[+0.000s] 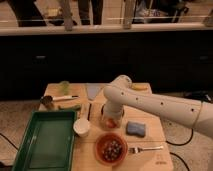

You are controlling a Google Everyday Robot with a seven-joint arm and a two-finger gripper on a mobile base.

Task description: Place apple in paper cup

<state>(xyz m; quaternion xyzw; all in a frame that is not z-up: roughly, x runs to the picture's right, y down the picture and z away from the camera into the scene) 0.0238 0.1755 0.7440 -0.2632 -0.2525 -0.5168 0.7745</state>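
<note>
The apple (112,122) shows as a small red-orange shape right under my gripper (111,120), which points down at the middle of the wooden table (155,137). The wrist hides most of the apple, so I cannot tell whether it rests on the table or is held. The paper cup (82,127) is small and white. It stands upright to the left of the gripper, about a cup's width away, beside the green tray.
A green tray (45,141) fills the front left. An orange-brown bowl with dark contents (110,149) sits just in front of the gripper, with a fork (146,148) to its right. A blue sponge (136,129) lies right. A metal cup (47,102) stands back left.
</note>
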